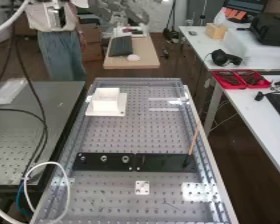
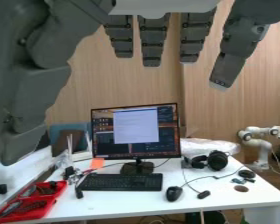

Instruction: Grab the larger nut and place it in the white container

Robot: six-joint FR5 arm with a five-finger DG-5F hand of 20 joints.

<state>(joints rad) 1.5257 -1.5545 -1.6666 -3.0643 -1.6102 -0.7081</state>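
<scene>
Robot hand (image 2: 152, 42) of mine, dark grey and jointed, has its straight fingers (image 2: 196, 37) spread apart. In the high view, the larger round metal nut (image 1: 104, 158) stands on the flat black bar (image 1: 93, 164) across the perforated grey metal desk (image 1: 111, 192), between the smaller metal nut (image 1: 83, 158) and the round metal bearing (image 1: 125, 159). The square white container (image 1: 106, 106) sits farther up the desk, apart from that bar.

Hand (image 2: 152, 41) w/ fingers (image 2: 193, 39) approx. straight
</scene>
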